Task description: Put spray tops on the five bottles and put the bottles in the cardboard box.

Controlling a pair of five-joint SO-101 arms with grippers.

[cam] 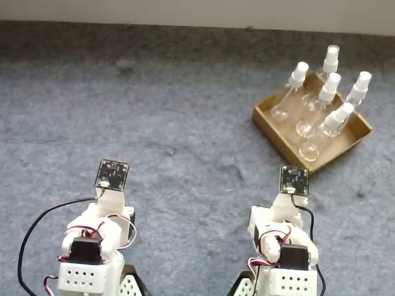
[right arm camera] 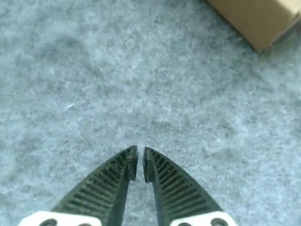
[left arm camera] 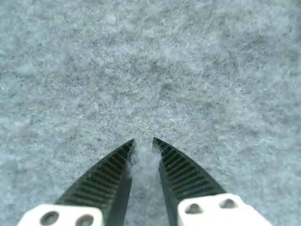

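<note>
Task looks done from here. All 5 bottles sit in the cardboard box, each with a white spray top on. They lean rather than stand straight, bases low in the box, tops pointing away from your arms.

Left pincer: clenched to a thin slit, nothing in it, low over bare grey carpet. The box is well apart from it, ahead and far off to its right.

Right pincer: clenched, empty, also over carpet. The box is ahead of it and a bit to its right, near but not touching; its wrist view catches 1 corner.

Step in hand, as I judge it: none, both arms are parked back at your side of the table.

Next move: no grasp needed. Confirm all 5 tops are seated, then stop the run
</note>
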